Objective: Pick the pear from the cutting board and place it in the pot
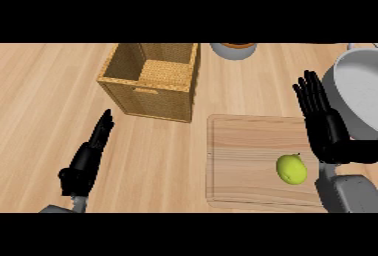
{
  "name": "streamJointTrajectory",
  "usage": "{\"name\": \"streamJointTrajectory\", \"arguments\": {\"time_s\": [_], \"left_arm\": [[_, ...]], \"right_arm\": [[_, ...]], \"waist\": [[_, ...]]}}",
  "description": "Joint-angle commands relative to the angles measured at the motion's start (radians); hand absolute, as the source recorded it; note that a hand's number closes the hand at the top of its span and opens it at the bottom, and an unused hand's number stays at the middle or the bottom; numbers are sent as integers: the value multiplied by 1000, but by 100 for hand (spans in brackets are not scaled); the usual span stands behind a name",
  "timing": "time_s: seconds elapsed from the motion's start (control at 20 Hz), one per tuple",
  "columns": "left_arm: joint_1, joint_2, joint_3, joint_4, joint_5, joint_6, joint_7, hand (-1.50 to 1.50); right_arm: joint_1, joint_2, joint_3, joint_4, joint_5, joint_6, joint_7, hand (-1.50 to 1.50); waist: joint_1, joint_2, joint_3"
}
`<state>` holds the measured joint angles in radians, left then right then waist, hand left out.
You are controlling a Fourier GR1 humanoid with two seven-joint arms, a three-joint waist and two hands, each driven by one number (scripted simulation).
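Both our hands, left hand and right hand, show straight fingers holding nothing; the rounded yellow-green pear could roll off the pale wooden cutting board if nudged.

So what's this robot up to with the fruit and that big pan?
Nothing is held yet. The green pear lies on the wooden cutting board. The robot's right hand is open beside it, fingers straight, between the pear and the grey pot at the right edge. The left hand rests open at lower left. A wicker basket stands behind.
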<state>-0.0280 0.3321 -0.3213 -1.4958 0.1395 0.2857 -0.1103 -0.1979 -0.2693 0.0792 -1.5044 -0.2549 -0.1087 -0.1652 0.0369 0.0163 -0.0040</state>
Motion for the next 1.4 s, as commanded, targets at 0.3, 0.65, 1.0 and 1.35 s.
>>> {"name": "streamJointTrajectory", "arguments": {"time_s": [0.3, 0.65, 1.0, 1.35], "left_arm": [[33, -38, 108, -59, 49, 86, -38, 0], [27, -80, 108, -84, 77, 81, -46, 0], [18, -73, 100, -86, 71, 51, -62, 0], [10, -96, 70, -77, 57, 49, -61, 0]], "right_arm": [[288, -347, -217, 13, 378, -294, 166, 150], [506, -112, -156, -387, 618, -684, 273, -150], [622, -60, 1, -586, 1008, -576, 659, -150], [655, -113, 105, -647, 1048, -171, 1029, -150]], "waist": [[-183, -12, -29], [-106, -30, -4], [-48, -12, -6], [-11, -1, -6]]}}
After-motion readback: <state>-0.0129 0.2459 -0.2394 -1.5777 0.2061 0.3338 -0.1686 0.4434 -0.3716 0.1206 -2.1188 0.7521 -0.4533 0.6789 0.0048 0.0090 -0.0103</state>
